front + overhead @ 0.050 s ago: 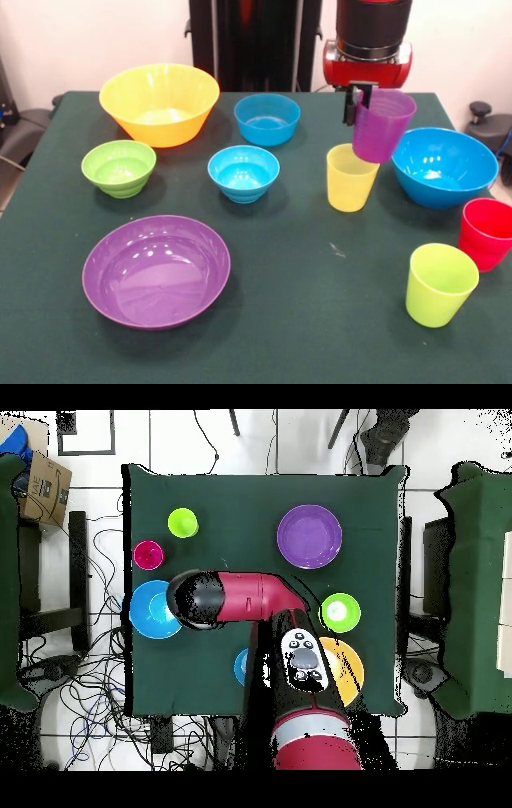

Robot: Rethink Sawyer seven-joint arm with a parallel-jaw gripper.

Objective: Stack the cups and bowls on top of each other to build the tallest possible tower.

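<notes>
Claw (358,102) clamping purple cup (382,124) by rim, hanging tilted above yellow cup (350,178), probably lining up for nesting; no tower yet, remaining pieces sitting scattered across surface (320,320).

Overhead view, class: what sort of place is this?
Probably a robotics lab: a red and black robot arm over a green cloth-covered table, loose cables across the tiled floor.

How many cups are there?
4. The purple cup hangs tilted in the tool, above the table. The yellow cup stands just below it. The red cup is at the right edge, with the lime green cup in front of it.
</notes>
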